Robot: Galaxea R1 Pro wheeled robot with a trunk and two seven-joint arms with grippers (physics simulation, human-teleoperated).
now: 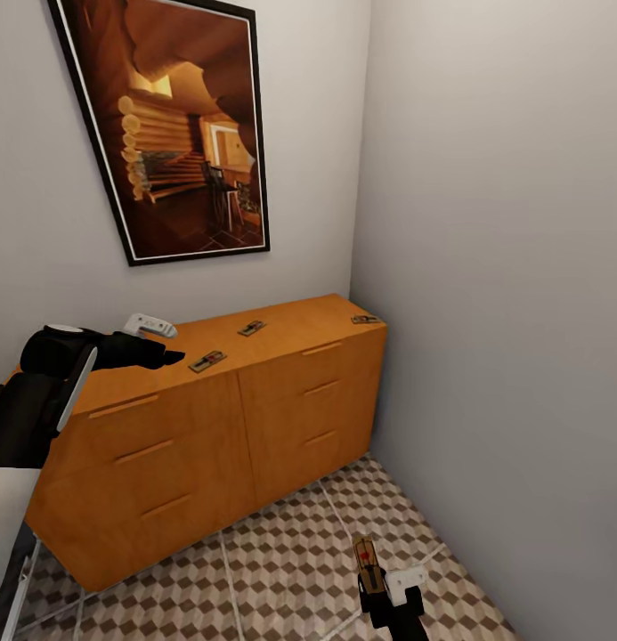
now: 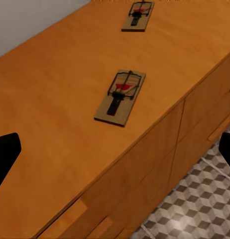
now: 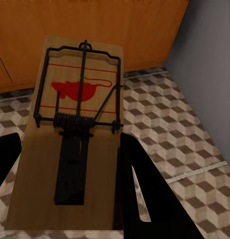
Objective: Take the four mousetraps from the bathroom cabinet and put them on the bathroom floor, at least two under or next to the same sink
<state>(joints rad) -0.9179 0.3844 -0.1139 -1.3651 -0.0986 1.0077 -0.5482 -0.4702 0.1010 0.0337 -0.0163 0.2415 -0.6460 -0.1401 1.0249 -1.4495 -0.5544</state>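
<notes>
Patterned floor tiles [image 1: 281, 570] ran beneath the cabinet [image 1: 281, 392], where three mousetraps [image 1: 207, 361] lay on top. The left gripper [image 1: 170, 356] hung spread wide beside the nearest. The right gripper [image 1: 388, 592] clasped a fourth mousetrap [image 3: 77, 134] low above the floor.

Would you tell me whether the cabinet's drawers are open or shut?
Shut: every drawer front on the cabinet sits flush in the head view.

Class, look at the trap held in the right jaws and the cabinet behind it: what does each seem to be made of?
Trap: apparently a pale matt wooden board, faint grain, with dark wire and spring, likely metal, and a printed red mark. Cabinet: seemingly orange-brown wood or veneer, smooth satin finish, soft sheen on top.
</notes>
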